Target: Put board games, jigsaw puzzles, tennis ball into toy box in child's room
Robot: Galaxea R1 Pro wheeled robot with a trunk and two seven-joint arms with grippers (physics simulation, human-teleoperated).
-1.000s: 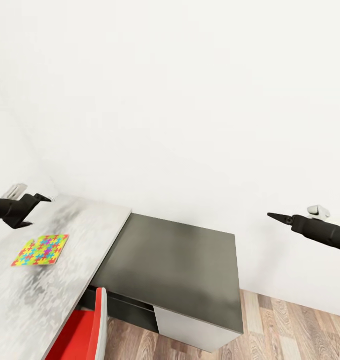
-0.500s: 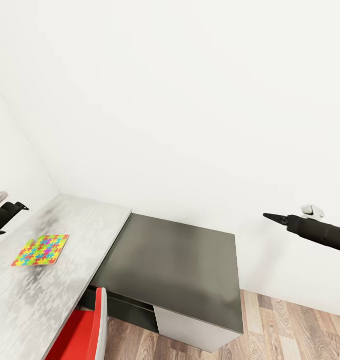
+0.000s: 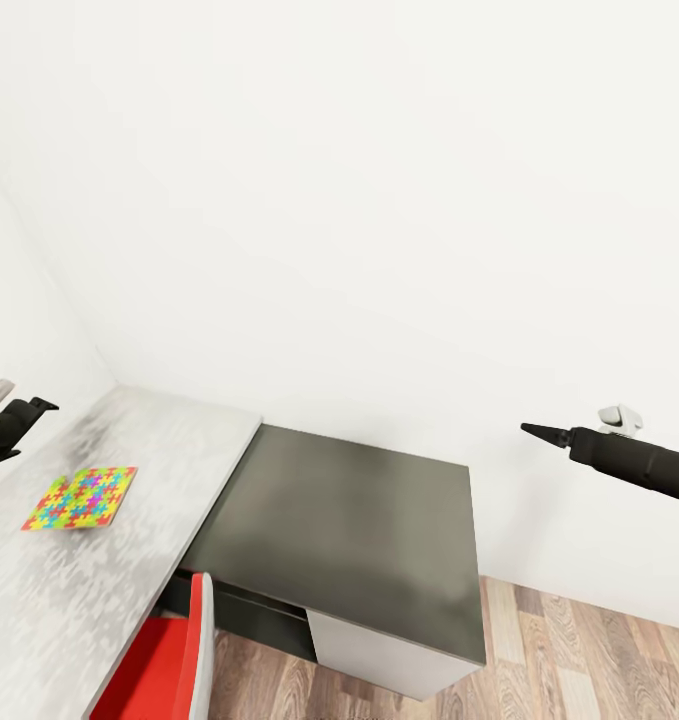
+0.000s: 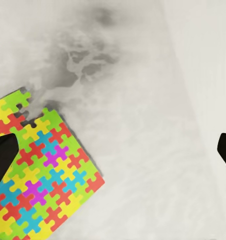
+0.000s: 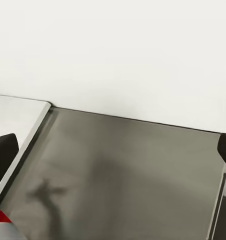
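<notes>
One jigsaw puzzle [image 3: 79,498], a thin square of bright interlocking pieces, lies flat on the table's pale grey top [image 3: 149,450]. My left gripper [image 3: 29,428] hovers above the table just beyond the puzzle, at the head view's left edge. In the left wrist view the puzzle [image 4: 38,175] lies below the left gripper [image 4: 114,155], toward one of its fingers, which stand wide apart and open with nothing held. My right gripper [image 3: 539,432] hangs in the air off the table's right end, beside the dark grey section [image 3: 349,530]. It [image 5: 114,152] is open and empty.
A red chair [image 3: 154,665] stands at the table's front. White walls [image 3: 379,200] close off the back and left. Wood-plank floor [image 3: 579,660] lies to the right of the dark grey section [image 5: 133,175].
My left gripper has drawn back to the left, still over the table. My right gripper has crept slightly left. The puzzle has not moved.
</notes>
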